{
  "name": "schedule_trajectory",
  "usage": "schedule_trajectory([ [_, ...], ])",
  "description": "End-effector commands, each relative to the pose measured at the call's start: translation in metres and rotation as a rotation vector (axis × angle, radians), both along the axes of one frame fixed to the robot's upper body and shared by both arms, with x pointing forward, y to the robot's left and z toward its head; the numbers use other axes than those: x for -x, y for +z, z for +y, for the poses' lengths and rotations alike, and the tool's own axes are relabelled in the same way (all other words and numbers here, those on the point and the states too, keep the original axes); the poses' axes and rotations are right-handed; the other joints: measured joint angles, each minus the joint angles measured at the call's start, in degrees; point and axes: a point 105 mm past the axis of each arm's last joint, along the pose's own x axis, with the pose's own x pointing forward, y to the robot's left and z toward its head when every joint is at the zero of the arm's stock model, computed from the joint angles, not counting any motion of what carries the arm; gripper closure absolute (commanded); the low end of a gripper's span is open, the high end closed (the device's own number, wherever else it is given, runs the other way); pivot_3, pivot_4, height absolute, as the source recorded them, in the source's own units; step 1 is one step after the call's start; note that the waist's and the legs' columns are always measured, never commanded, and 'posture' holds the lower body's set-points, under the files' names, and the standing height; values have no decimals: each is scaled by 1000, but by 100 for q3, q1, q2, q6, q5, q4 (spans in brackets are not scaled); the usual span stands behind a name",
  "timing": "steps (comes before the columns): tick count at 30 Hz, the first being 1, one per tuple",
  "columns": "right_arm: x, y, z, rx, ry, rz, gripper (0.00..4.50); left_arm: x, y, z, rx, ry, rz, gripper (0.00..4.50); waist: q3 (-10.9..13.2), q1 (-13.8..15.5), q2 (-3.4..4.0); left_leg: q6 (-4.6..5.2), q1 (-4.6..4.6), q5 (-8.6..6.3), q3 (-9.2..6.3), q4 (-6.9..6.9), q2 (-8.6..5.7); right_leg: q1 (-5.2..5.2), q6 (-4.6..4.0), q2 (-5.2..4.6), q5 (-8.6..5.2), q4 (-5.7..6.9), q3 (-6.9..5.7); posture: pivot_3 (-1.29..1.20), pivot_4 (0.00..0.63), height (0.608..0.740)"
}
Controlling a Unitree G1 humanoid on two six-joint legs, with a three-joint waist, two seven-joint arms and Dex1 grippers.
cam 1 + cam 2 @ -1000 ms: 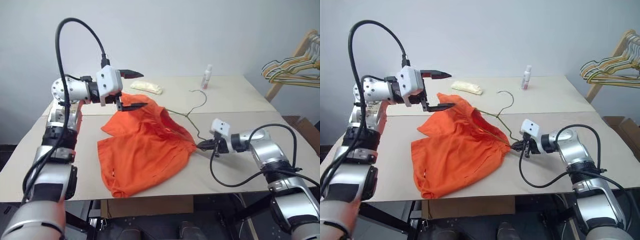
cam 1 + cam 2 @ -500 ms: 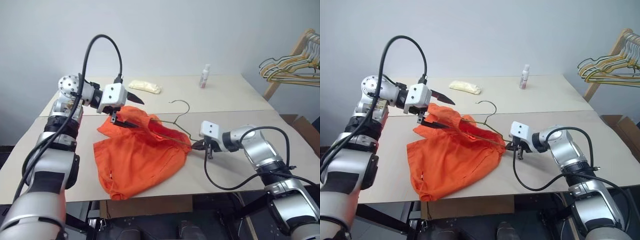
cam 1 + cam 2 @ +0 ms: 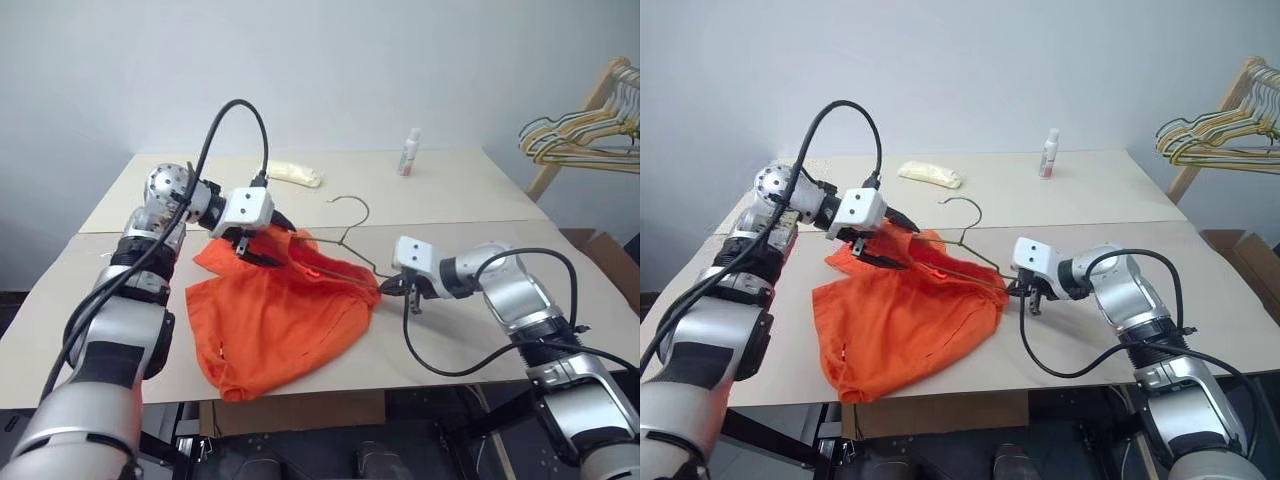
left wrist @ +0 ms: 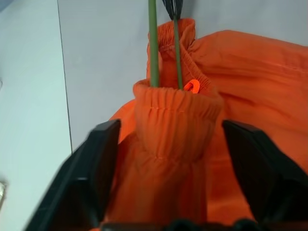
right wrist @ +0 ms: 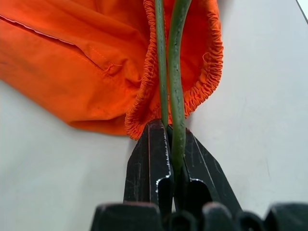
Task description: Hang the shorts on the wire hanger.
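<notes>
The shorts (image 3: pixel 275 315) lie spread on the desk (image 3: pixel 450 200) at the centre-left of the frame, with the wire hanger (image 3: pixel 345 245) already threaded through the waistband and its hook poking out toward the upper middle, so the step in hand looks like drawing the waistband along the wire. The left gripper (image 3: pixel 268 240), reaching in from the upper left, is spread around the bunched waistband without yet pinching it; it probably needs to close before pulling. At centre right, the right gripper (image 3: pixel 392 286), angled down, is pressed together on the hanger's wires.
</notes>
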Motion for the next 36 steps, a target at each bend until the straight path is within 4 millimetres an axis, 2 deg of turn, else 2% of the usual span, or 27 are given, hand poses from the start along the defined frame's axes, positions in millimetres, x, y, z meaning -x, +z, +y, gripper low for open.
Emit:
schedule_trajectory([
  [1,0,16,5,11,32,-64,4500,-7,17,-5,20,16,-57,2245,0,1,0,0,0,0,0,0,0,0,0,0,0,0,0,6,0,740],
  [7,1,6,0,64,30,-72,4500,-7,18,-3,24,25,-53,4256,0,0,0,0,0,0,0,0,0,0,0,0,0,0,-1,6,0,740],
  [8,1,4,-1,77,28,-75,4500,-7,18,-3,26,25,-51,4482,0,-2,0,0,0,0,0,0,0,0,0,0,0,0,0,6,0,740],
  [12,-4,-1,-2,98,-3,-81,4500,-6,15,0,6,16,-45,4482,0,-10,0,0,0,0,0,0,0,0,0,0,0,1,0,10,0,740],
  [17,-6,6,4,88,38,-178,4500,-4,13,0,6,-7,-82,4482,0,-10,0,0,0,0,0,0,0,0,0,0,0,0,0,11,0,740],
  [20,-8,10,5,94,42,-228,3727,-5,20,0,23,-4,-104,4500,0,-8,0,0,0,0,0,0,0,0,0,0,0,0,-1,10,0,740],
  [24,-15,25,-1,23,-45,-260,2343,-7,30,4,39,17,-131,4500,0,-20,0,0,1,0,0,0,0,0,0,0,0,1,0,12,0,740],
  [27,-16,42,-15,-67,-139,-276,1279,-9,34,8,56,39,-149,4500,1,-3,0,0,-2,0,-4,0,0,0,0,0,0,0,-1,14,0,740],
  [30,-11,52,-38,-165,-258,-245,235,-10,35,11,67,60,-149,4500,1,22,-1,0,-8,0,-8,1,-2,-1,0,-2,0,-2,-4,17,0,740],
  [33,6,50,-55,-270,-324,-200,235,-11,35,13,74,74,-153,4500,0,65,-1,0,-12,0,-14,1,-2,0,1,-3,0,-4,-10,16,0,740],
  [36,23,38,-55,-366,-356,-116,235,-11,35,14,83,79,-152,4500,0,57,-1,1,-18,-1,-18,2,-3,0,1,-4,0,-7,-14,13,0,740],
])
